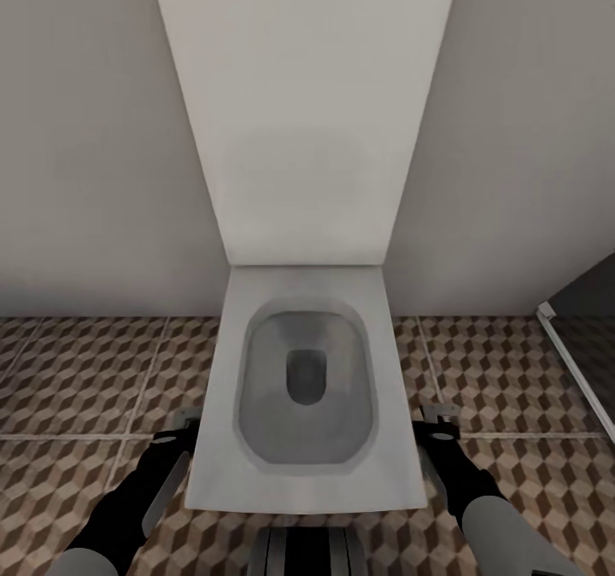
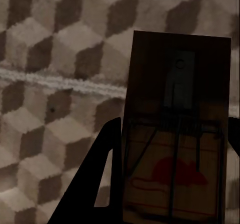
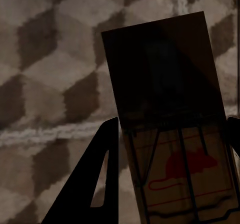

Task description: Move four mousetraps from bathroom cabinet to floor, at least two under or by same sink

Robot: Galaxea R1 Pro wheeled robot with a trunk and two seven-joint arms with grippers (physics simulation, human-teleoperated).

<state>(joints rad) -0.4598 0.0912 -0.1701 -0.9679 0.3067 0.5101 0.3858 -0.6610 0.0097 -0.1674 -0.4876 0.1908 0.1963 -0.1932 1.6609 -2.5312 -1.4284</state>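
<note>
A mousetrap is held clamped in the left gripper, another mousetrap in the right gripper, long axes running out along the fingers, above the cube-patterned floor flanking the toilet

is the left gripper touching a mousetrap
Touching. In the left wrist view the mousetrap sits between the left gripper fingers, its edge against one finger.

A white square toilet stands on the cube-patterned bathroom floor, both arms flanking it.
</note>
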